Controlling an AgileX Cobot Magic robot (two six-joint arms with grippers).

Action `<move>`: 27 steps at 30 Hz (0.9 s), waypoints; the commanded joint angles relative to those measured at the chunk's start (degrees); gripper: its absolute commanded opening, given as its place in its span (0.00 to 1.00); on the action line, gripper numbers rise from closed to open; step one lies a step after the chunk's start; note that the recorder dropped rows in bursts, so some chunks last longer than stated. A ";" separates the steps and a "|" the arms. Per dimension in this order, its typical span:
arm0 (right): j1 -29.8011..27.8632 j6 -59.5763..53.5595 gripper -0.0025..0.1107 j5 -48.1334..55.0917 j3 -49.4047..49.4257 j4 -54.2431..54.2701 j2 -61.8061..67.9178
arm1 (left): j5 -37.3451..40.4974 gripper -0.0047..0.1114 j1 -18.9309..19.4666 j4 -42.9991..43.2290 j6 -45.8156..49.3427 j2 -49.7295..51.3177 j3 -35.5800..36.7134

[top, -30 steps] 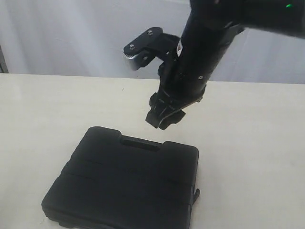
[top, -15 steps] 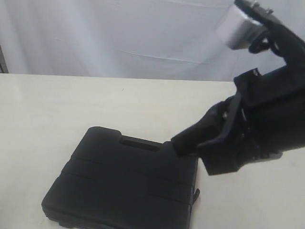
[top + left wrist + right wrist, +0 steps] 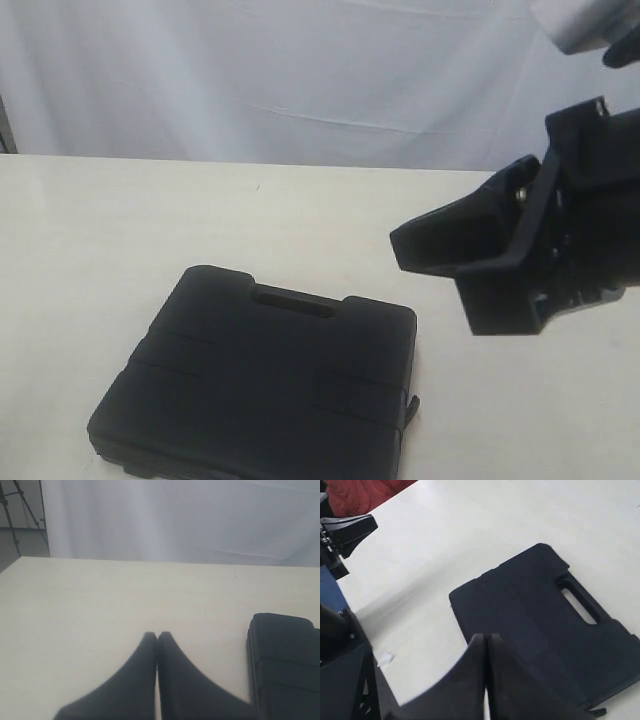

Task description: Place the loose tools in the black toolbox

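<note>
Black toolbox (image 3: 262, 385), one; closed pincers (image 3: 157, 638) (image 3: 486, 640), two

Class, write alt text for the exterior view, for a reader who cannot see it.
A closed black toolbox lies flat on a pale table. At the right, the right pincer hangs in the air, shut and empty.

Soft, even light fills the scene, washing the pale table (image 3: 120, 220) and white curtain (image 3: 250, 70) and leaving only faint shadows. The black toolbox (image 3: 260, 390) reads as a dark mass with little surface detail. The right gripper (image 3: 398, 243), close to the exterior lens, is blurred; the left gripper (image 3: 156, 636) is likewise out of focus in its wrist view.
</note>
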 commanded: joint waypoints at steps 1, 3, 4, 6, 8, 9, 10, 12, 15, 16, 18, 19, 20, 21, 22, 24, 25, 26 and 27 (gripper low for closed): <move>-0.08 -0.52 0.02 -2.15 0.23 -1.65 -0.41 | 0.03 0.04 -0.12 -0.14 -0.12 -0.16 0.12; -0.08 -1.43 0.02 -1.54 0.23 -2.91 -1.41 | 0.03 0.04 -0.12 -0.14 -0.12 -0.16 0.12; -0.08 -1.44 0.02 -1.52 0.23 -4.32 -2.02 | 0.03 0.04 -0.12 -0.14 -0.12 -0.16 0.12; -0.08 -1.44 0.02 -1.74 0.23 -5.77 -3.60 | 0.03 0.04 -0.12 -0.14 -0.12 -0.16 0.12; -0.08 -1.44 0.02 -2.13 0.23 -5.89 -5.24 | 0.03 0.04 -0.12 -0.14 -0.12 -0.16 0.12; -0.08 -1.44 0.02 -2.13 0.23 -5.59 -5.53 | 0.03 0.04 -0.12 -0.14 -0.12 -0.16 0.12; -0.08 -1.44 0.02 -2.13 0.23 -5.23 -5.53 | 0.03 0.04 -0.12 -0.14 -0.12 -0.16 0.12; -0.08 -1.44 0.02 -2.51 0.23 -3.74 -5.31 | 0.03 0.04 -0.12 -0.14 -0.12 -0.16 0.12; -0.08 -1.44 0.02 -3.44 0.23 -1.88 -4.06 | 0.03 0.04 -0.12 -0.14 -0.12 -0.16 0.12; -0.08 -1.44 0.02 -3.66 0.27 -1.20 -3.77 | 0.03 0.04 -0.12 -0.14 -0.12 -0.16 0.12; -0.08 -1.44 0.02 -5.54 1.58 0.20 -3.64 | 0.03 0.04 -0.12 -0.14 -0.12 -0.16 0.12; -0.08 -1.44 0.02 -6.65 2.43 0.72 -3.64 | 0.03 0.04 -0.12 -0.14 -0.12 -0.16 0.12; -0.08 -1.44 0.02 -8.52 4.01 1.14 -3.77 | 0.03 0.04 -0.12 -0.14 -0.12 -0.16 0.12; -0.08 -1.44 0.02 -10.16 5.42 1.23 -3.77 | 0.03 0.04 -0.12 -0.14 -0.12 -0.16 0.12; -0.52 -1.44 0.02 -12.82 7.53 2.28 -4.15 | 0.03 0.04 -0.12 -0.14 -0.12 -0.16 0.12; -2.23 -1.44 0.02 -15.26 10.69 5.99 -5.35 | 0.03 0.04 -0.12 -0.14 -0.12 -0.16 0.12; -3.18 -1.44 0.02 -16.03 12.47 8.59 -6.00 | 0.03 0.04 -0.12 -0.14 -0.12 -0.16 0.12; -4.23 -1.92 0.02 -16.66 13.99 10.85 -6.95 | 0.03 0.04 -0.12 -0.14 -0.12 -0.16 0.12; -5.83 -3.28 0.02 -17.16 16.41 14.63 -8.10 | 0.03 0.04 -0.12 -0.14 -0.12 -0.16 0.12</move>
